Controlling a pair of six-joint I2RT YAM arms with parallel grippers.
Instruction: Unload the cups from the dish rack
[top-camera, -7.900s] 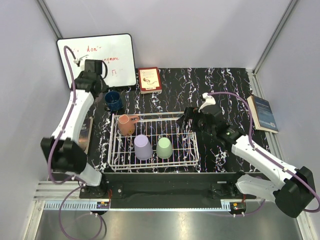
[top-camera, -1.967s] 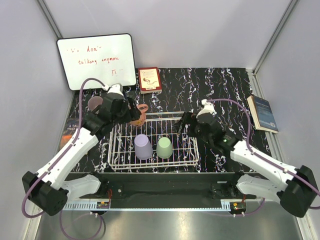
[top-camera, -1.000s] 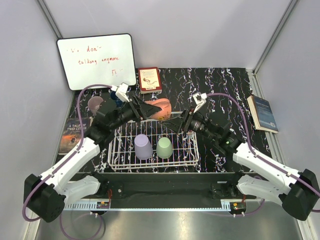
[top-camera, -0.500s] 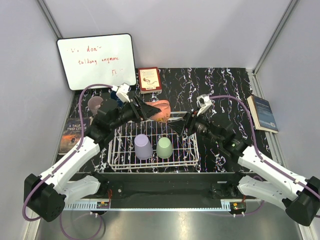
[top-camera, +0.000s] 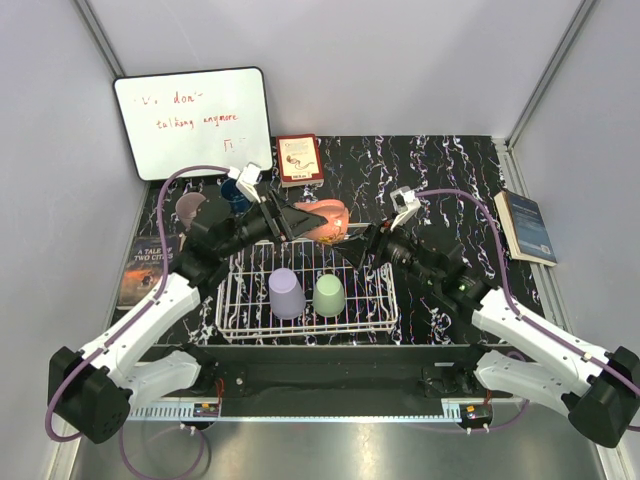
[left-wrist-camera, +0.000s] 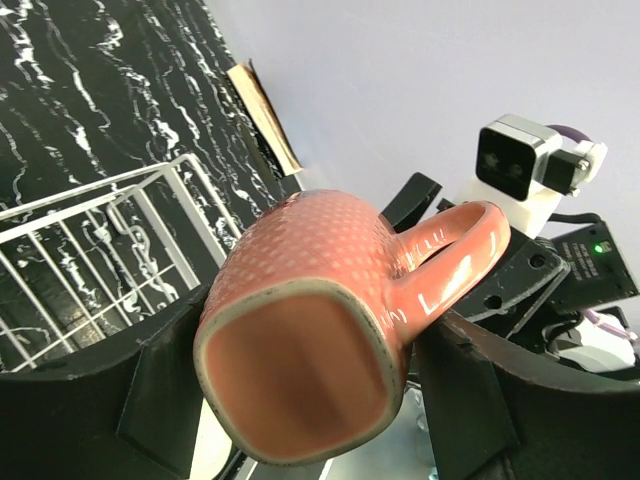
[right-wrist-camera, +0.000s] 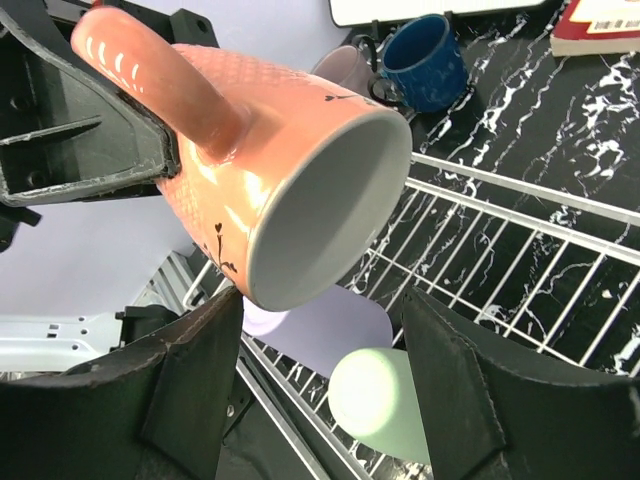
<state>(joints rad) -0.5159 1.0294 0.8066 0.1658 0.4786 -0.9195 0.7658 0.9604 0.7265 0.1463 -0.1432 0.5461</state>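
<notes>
My left gripper (top-camera: 308, 221) is shut on a terracotta cup (top-camera: 324, 219) with a handle and a white inside, held on its side above the far edge of the white wire dish rack (top-camera: 372, 300). In the left wrist view the cup's base (left-wrist-camera: 300, 375) faces the camera between the fingers. My right gripper (top-camera: 354, 245) stands open just right of the cup's mouth (right-wrist-camera: 325, 205), with the rim close to its left finger (right-wrist-camera: 190, 385). A lavender cup (top-camera: 286, 293) and a light green cup (top-camera: 329, 295) stand upside down in the rack. A dark blue cup (top-camera: 234, 190) and a mauve cup (top-camera: 190, 208) sit on the table left of the rack.
A whiteboard (top-camera: 195, 120) leans at the back left. A red book (top-camera: 299, 160) lies behind the rack, a dark book (top-camera: 527, 226) at the right edge, and another book (top-camera: 148, 268) under the left arm. The two grippers nearly touch above the rack.
My right gripper has drawn in closer to the cup's mouth and its jaws stand a little narrower. My left gripper has lifted the terracotta cup above the rack.
</notes>
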